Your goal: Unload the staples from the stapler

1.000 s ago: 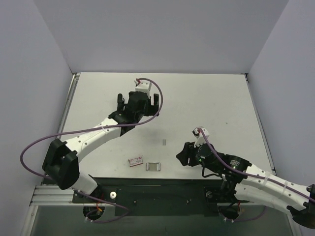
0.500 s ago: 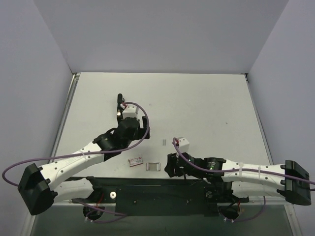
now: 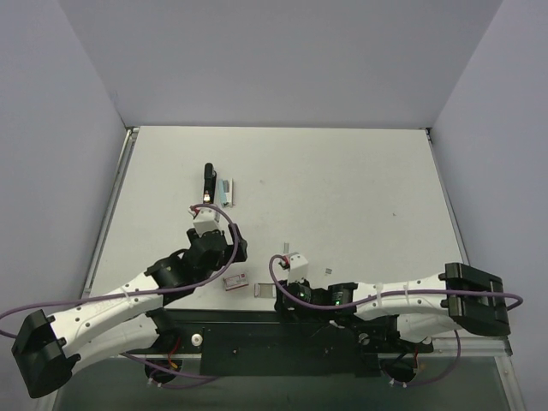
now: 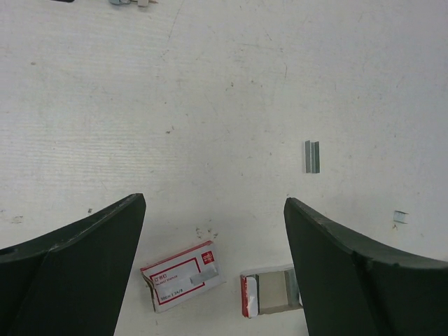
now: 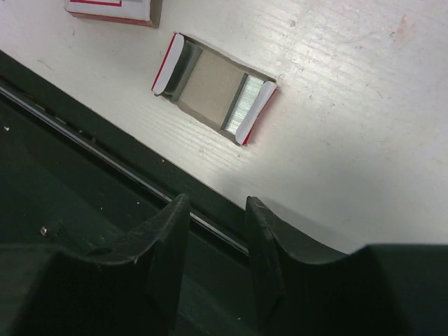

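A second ago the left arm reaches far out over the table (image 3: 360, 171) and hides the back left part. Now it is pulled back toward the near edge. The stapler (image 3: 207, 181) shows now. It lies flat, far back on the left, with a teal piece (image 3: 224, 190) just beside it on the right. The left gripper (image 4: 213, 201) hangs above the table with its fingers wide apart and holds nothing.

A second ago the right arm is off to the right. Now it lies low along the near edge. The right gripper (image 5: 217, 204) is just by the open tray (image 5: 213, 87). Its fingers have a small gap and nothing is in it. They hang over the black rail (image 3: 257, 324).

The red-and-white box (image 3: 235, 279) lies just left of the tray. A strip of staples (image 4: 311, 156) lies alone nearer the middle. A small staple bit (image 4: 400, 217) lies to its right.

The table is white with small marks. Plain pale walls (image 3: 282, 60) stand on three sides.
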Motion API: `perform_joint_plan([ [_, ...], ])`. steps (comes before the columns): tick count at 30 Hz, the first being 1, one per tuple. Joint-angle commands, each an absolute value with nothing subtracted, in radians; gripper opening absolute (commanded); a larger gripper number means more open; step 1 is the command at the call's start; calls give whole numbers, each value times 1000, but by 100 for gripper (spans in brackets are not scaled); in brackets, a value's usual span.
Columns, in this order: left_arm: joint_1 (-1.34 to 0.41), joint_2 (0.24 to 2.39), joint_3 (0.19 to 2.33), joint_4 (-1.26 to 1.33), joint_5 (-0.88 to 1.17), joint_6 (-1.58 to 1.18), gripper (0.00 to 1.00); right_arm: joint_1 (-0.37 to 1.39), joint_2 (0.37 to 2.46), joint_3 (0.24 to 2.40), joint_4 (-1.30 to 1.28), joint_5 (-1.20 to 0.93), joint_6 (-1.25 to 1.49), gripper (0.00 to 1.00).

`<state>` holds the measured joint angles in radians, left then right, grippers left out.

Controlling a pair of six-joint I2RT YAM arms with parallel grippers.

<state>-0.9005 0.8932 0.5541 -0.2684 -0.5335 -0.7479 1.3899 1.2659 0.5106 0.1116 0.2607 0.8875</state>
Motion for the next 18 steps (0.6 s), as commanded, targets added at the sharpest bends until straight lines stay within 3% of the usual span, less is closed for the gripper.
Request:
perform_joint_plan([
  [1, -905, 850, 535, -249, -552, -778, 92, 1402, 1311, 551, 178, 321, 928, 31],
  [18, -904, 707, 502, -327, -577, -769, 91, 1397, 1508, 663, 199, 310, 969, 16],
])
